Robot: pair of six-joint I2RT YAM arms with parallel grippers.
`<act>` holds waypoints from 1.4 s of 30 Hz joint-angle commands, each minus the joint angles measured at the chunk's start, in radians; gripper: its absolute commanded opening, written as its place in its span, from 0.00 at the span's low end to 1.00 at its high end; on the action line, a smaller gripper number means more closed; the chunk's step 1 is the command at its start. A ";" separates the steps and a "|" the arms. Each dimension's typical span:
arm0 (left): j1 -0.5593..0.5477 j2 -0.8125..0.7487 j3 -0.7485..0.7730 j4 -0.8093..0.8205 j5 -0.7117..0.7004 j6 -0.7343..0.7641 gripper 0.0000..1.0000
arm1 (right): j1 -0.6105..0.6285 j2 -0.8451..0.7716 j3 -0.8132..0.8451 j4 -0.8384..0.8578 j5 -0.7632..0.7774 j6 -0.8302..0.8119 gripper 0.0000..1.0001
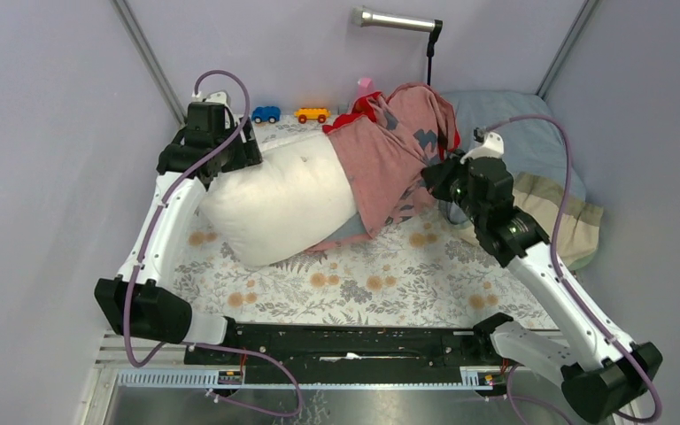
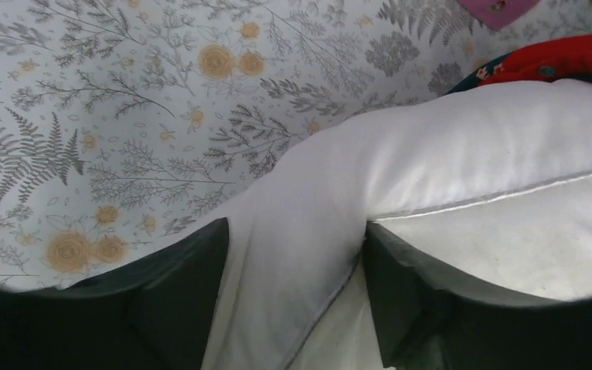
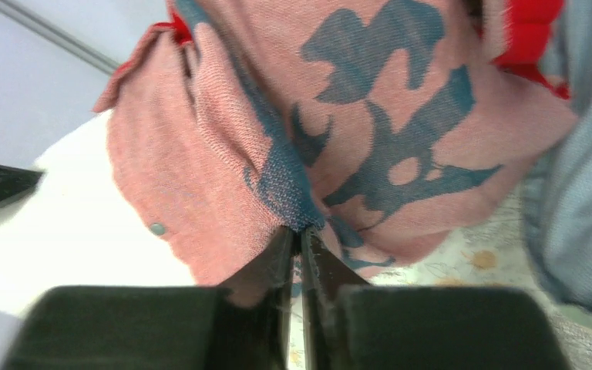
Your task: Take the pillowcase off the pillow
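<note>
The plump white pillow (image 1: 279, 199) lies on the floral sheet, left of centre. The pillowcase (image 1: 394, 150), faded pink side out with a dark figure, is bunched over the pillow's right end; its red outside shows at the back. My left gripper (image 1: 223, 152) is at the pillow's far left corner. In the left wrist view it (image 2: 294, 231) is open around a thick fold of the pillow (image 2: 462, 146). My right gripper (image 1: 434, 181) is at the pillowcase's right edge. In the right wrist view it (image 3: 301, 231) is shut on the pillowcase (image 3: 370, 116).
A grey-blue pillow with a beige end (image 1: 544, 164) lies at the back right, under and behind my right arm. A blue toy car (image 1: 266, 114), a yellow toy car (image 1: 312, 114) and a pink object (image 1: 365, 86) stand along the back wall. Walls close in on both sides.
</note>
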 commanded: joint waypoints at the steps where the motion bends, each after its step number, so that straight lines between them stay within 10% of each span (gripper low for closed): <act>1: -0.029 -0.026 0.070 0.002 -0.165 0.051 0.76 | -0.028 0.114 0.112 0.126 -0.198 -0.025 0.36; 3: -0.055 -0.104 0.039 0.055 -0.171 0.063 0.97 | -0.028 0.196 0.150 0.099 -0.298 -0.054 0.97; 14: -0.159 -0.421 -0.144 0.194 -0.119 0.061 0.99 | 0.115 0.316 0.179 -0.004 -0.262 -0.197 1.00; 29: -0.161 -0.407 -0.461 0.237 -0.165 -0.317 0.99 | 0.221 0.651 0.354 0.016 -0.190 -0.149 1.00; 33: -0.162 -0.450 -0.552 0.253 -0.256 -0.438 0.99 | 0.227 0.726 0.399 0.020 -0.190 -0.115 0.87; 42: -0.153 -0.465 -0.684 0.298 -0.317 -0.505 0.99 | 0.227 0.777 0.378 0.053 -0.173 -0.096 0.13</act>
